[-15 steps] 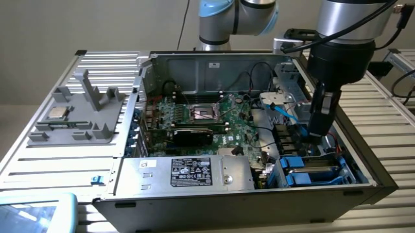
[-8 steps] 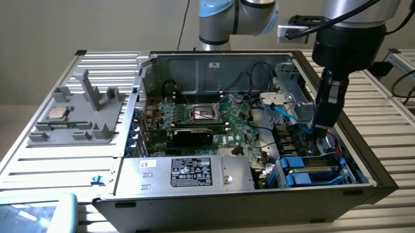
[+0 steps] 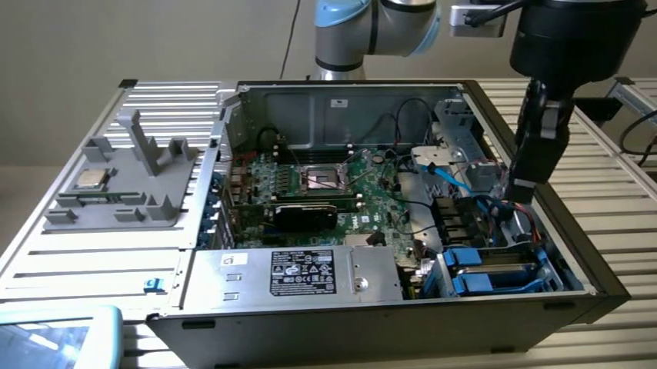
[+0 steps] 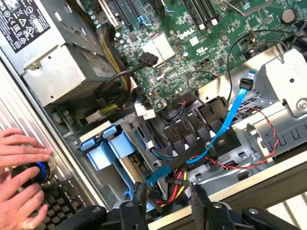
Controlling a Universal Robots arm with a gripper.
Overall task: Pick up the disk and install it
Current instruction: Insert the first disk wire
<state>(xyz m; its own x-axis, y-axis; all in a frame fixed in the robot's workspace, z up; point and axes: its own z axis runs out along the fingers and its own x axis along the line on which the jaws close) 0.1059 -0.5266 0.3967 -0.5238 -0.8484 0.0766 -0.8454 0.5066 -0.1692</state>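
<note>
The disk (image 3: pixel 500 268), a silver-grey drive framed by a bright blue carrier, lies in the bay at the open computer case's near corner on the exterior view's right. In the wrist view its blue carrier (image 4: pixel 111 146) is edge-on beside the black cable connectors. My gripper (image 3: pixel 519 190) hangs upright from the arm above the case's side wall, a little behind and above the disk. Its two dark fingers (image 4: pixel 139 201) stand apart over the drive-bay cables, so the gripper (image 4: pixel 170 205) is open and holds nothing.
A silver power supply (image 3: pixel 298 273) with a black label fills the case's near side, with the green motherboard (image 3: pixel 328 188) behind it. A blue data cable (image 4: pixel 229 122) and red-black wires (image 4: pixel 261 129) cross the bay. A person's hands (image 4: pixel 19 177) rest on a knob and keyboard. A grey fixture (image 3: pixel 123 184) holds a small chip.
</note>
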